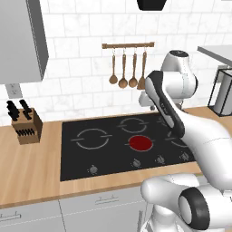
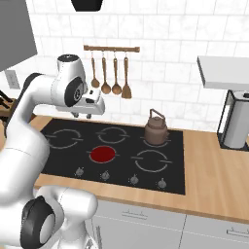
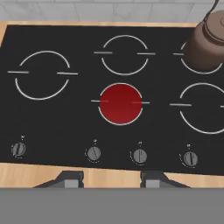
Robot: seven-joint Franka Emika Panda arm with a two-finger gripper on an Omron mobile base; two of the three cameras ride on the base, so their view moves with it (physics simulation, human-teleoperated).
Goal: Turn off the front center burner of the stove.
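The stove [image 1: 72, 154] [image 2: 58, 160] [image 3: 57, 127] is a wide black glass cooktop set in a wooden counter. Its front center burner [image 1: 140, 142] [image 2: 103, 154] [image 3: 120, 103] glows as a red disc inside a thin grey ring. Several small dark knobs [image 3: 93, 153] line the front edge, and two of them sit just below the red disc. My gripper [image 2: 82, 115] [image 1: 152, 107] [image 3: 111, 179] hangs open well above the cooktop, over its front part, holding nothing. In the hand view its fingertips [image 3: 70, 178] stand wide apart over the counter's front edge.
A brown kettle [image 2: 156, 129] [image 3: 210, 41] sits on the back right ring. A knife block [image 1: 26, 124] stands left of the stove. Wooden utensils hang on a wall rack [image 1: 128, 68] [image 2: 111, 73]. A paper towel holder [image 2: 236, 121] stands at the far right.
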